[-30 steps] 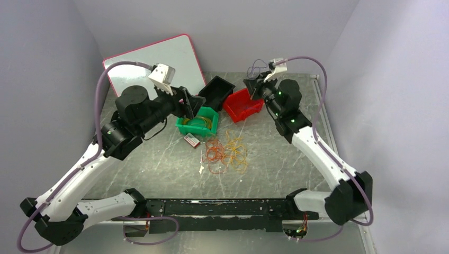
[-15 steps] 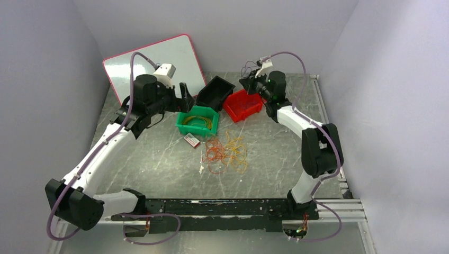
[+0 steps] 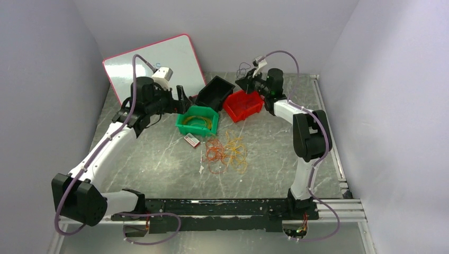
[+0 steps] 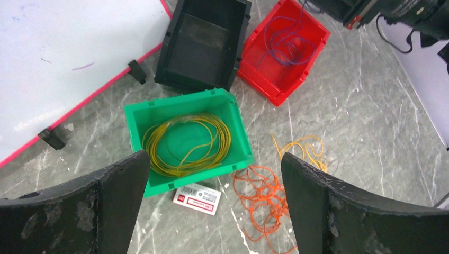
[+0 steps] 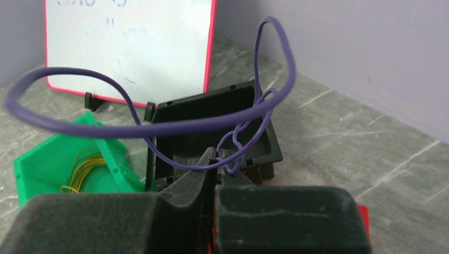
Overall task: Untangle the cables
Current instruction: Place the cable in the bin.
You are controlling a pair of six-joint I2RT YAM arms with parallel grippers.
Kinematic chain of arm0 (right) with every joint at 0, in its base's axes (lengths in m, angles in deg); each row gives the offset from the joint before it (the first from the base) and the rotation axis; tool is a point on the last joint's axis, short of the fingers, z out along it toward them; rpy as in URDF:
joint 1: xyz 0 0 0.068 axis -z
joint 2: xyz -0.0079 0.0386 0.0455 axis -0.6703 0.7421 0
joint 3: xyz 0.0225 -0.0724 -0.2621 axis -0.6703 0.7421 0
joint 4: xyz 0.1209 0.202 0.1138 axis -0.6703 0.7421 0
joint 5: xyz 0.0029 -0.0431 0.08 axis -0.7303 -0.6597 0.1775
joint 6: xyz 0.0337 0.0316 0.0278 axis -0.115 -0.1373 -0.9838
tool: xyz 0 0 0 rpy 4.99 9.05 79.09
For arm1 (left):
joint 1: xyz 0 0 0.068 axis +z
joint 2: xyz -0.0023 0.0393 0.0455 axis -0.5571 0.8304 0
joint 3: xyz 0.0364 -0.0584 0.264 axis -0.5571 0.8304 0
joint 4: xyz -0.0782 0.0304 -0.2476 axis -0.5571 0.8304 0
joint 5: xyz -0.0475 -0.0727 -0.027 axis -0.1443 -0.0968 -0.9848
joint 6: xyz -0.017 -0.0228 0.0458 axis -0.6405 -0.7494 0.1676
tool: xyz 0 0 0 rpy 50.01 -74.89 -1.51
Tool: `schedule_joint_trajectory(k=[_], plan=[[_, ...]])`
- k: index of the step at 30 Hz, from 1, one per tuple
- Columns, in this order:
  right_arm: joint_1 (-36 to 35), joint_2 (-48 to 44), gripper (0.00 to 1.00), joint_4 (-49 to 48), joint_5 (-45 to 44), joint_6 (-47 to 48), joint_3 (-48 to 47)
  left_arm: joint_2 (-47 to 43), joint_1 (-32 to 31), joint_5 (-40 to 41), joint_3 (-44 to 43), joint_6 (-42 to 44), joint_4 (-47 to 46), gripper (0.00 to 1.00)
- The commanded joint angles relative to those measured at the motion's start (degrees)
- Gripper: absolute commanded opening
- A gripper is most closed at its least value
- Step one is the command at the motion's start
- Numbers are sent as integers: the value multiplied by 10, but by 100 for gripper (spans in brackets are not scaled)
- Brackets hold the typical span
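Left gripper (image 4: 214,155) spread wide, holding nothing, over green bin (image 4: 180,107); yellow cable coil (image 4: 159,164) inside. Right gripper (image 5: 221,159) clamped on purple cable (image 5: 159,127) over red bin (image 4: 312,58). Orange and yellow cables (image 4: 262,196) loose on table (image 3: 275,159), 5 o'clock of green bin

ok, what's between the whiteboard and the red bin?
The black bin, close beside the red bin; the whiteboard stands on its other side. Left wrist view shows it best.
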Motion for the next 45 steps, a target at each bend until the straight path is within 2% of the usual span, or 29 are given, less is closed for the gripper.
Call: schedule_joint_trajectory(k=[1,6,12,21,25,38,45], plan=[[2,14,0,15,9,14,-1,13,14,-24,-14,-3,-53,97],[2,28,0,47,-22,23,5,29,21,-34,-22,3,-64,94],[2,35,0,132,-47,51,-8,25,28,-39,14,-5,-80,94],[2,53,0,255,-102,73,-37,32,33,-56,16,-3,-81,93],[2,65,4,297,-142,86,-56,32,34,-62,20,-7,-86,93],[1,20,48,313,-157,87,-77,35,36,-68,22,-9,-90,92],[1,-26,59,331,-172,92,-68,33,38,-67,23,-9,-90,92]])
